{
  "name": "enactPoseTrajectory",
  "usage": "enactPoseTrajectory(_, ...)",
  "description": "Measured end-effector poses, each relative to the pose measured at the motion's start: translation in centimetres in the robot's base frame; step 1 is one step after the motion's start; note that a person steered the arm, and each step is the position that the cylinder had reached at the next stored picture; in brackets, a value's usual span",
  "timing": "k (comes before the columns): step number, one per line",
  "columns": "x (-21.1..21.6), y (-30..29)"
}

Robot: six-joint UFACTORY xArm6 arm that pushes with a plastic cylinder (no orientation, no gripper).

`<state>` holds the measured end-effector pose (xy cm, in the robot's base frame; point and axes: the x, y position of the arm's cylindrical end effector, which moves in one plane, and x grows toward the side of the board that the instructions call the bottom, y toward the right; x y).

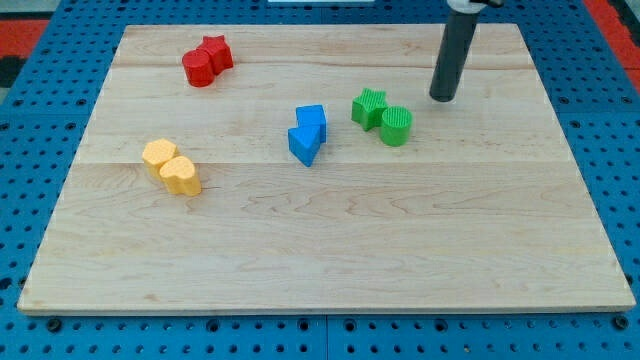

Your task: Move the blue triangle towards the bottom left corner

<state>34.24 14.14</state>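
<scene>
Camera view: my tip [442,98] rests on the table [400,240], right of the green blocks [383,116], well apart from the blue triangle [304,146]. Being a plain rod, the tool has no jaws.

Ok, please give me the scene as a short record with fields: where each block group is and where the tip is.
board: wooden board on blue pegboard
blue blocks: blue triangle touching blue cube, near centre
green blocks: green star beside green cylinder, right of the blue pair
red blocks: two red blocks, the view's top left
yellow blocks: two yellow blocks, the view's left
my tip: my tip, upper right of the green blocks, touching no block
task state: blue triangle not yet near the bottom left corner
</scene>
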Motion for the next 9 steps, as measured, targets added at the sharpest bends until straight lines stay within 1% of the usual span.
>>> enactPoseTrajectory(2,4.1,-6.8)
enactPoseTrajectory(3,6.1,-15.0)
enactPoseTrajectory(4,7.9,-16.5)
enactPoseTrajectory(5,7.9,-16.5)
enactPoseTrajectory(6,7.9,-19.7)
enactPoseTrajectory(7,7.9,-19.9)
enactPoseTrajectory(8,7.9,-18.9)
enactPoseTrajectory(9,6.5,-21.1)
